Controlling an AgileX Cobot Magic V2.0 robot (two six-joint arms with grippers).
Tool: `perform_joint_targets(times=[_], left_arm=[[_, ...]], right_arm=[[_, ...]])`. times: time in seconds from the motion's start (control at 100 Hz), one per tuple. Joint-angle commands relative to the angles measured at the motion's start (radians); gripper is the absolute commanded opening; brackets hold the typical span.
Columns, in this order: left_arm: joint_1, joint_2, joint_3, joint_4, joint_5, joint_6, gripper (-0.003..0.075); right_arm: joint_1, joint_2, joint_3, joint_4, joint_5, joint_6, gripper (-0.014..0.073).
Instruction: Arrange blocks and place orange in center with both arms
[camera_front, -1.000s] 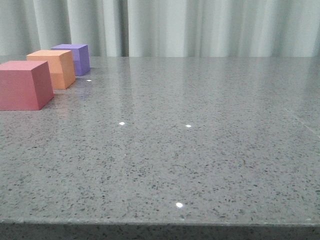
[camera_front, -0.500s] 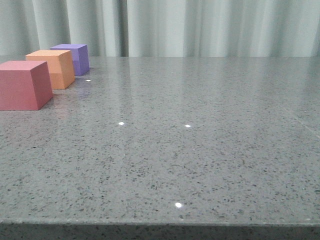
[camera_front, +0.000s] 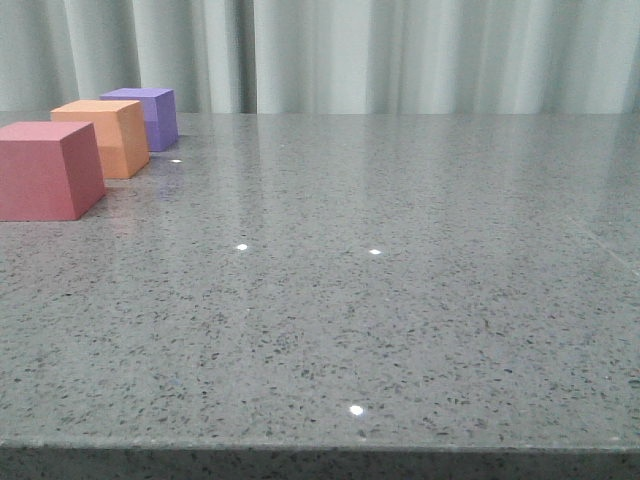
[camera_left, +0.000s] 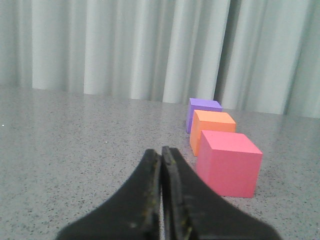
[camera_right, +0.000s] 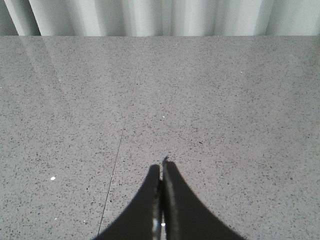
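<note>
Three cubes stand in a row on the grey speckled table (camera_front: 400, 300), at its left. The red-pink cube (camera_front: 45, 168) is nearest, the orange cube (camera_front: 105, 137) is in the middle, the purple cube (camera_front: 150, 117) is farthest. The left wrist view shows the same row: red-pink cube (camera_left: 229, 163), orange cube (camera_left: 212, 126), purple cube (camera_left: 201, 110). My left gripper (camera_left: 161, 152) is shut and empty, low over the table, apart from the red-pink cube and beside it. My right gripper (camera_right: 162, 167) is shut and empty over bare table. Neither gripper shows in the front view.
A pale pleated curtain (camera_front: 400, 55) hangs behind the table's far edge. The table's front edge (camera_front: 320, 447) runs along the bottom of the front view. A thin seam line (camera_right: 117, 165) crosses the tabletop near my right gripper.
The cubes appear a few pixels further left than a second ago. Nothing else has visibly moved.
</note>
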Motion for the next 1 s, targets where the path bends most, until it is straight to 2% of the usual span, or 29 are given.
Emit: perform_joint_targets(times=[0.0, 0.23, 0.34, 0.57, 0.84, 0.99], left_arm=[[0.004, -0.035, 0.041, -0.01, -0.082, 0.001, -0.002], [0.004, -0.035, 0.041, -0.01, -0.082, 0.001, -0.002], [0.004, -0.035, 0.041, -0.01, -0.082, 0.001, -0.002], [0.004, -0.035, 0.041, -0.01, -0.082, 0.001, -0.002], [0.004, -0.035, 0.041, -0.01, -0.082, 0.001, -0.002], [0.004, -0.035, 0.041, -0.01, -0.082, 0.001, -0.002]], right_arm=[[-0.008, 0.002, -0.026, -0.009, -0.075, -0.002, -0.0069], [-0.008, -0.004, -0.025, -0.01, -0.076, -0.002, -0.0069], [-0.008, -0.057, 0.007, -0.036, -0.12, -0.002, -0.0069], [-0.008, -0.289, 0.207, -0.039, -0.291, -0.003, -0.0069], [-0.042, -0.591, 0.447, 0.011, -0.314, -0.003, -0.0069], [-0.082, -0.582, 0.528, 0.025, -0.399, -0.003, -0.0069]])
